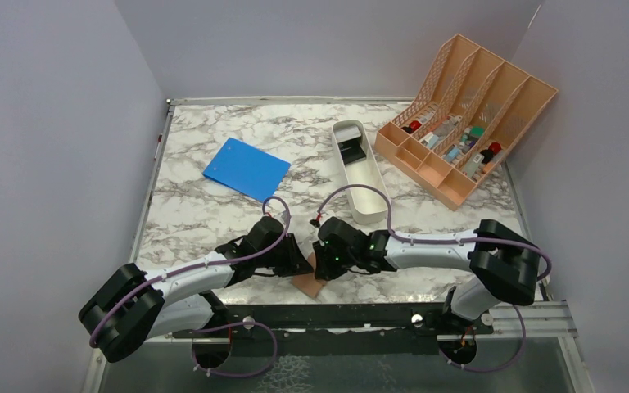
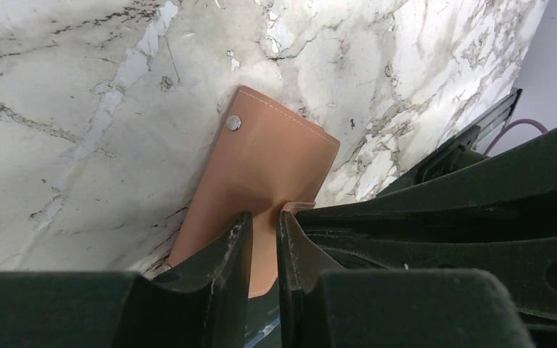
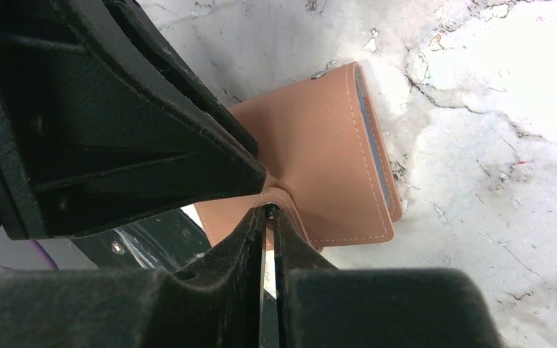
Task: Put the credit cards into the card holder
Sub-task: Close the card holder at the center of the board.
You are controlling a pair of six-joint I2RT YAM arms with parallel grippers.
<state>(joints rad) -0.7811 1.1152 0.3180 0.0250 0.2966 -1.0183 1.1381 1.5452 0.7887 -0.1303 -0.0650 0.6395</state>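
Unlike overhead, right wrist shows blue lining [image 3: 373, 145] in card holder [image 3: 319, 152].

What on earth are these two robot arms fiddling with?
Both arms are working on one small thing: a brown card holder, at the near edge of the marble table. The left arm has its jaws slightly open against the face of it, and the right arm has its jaws pinched on another part. Neither holds a credit card, so none is going in at this moment.
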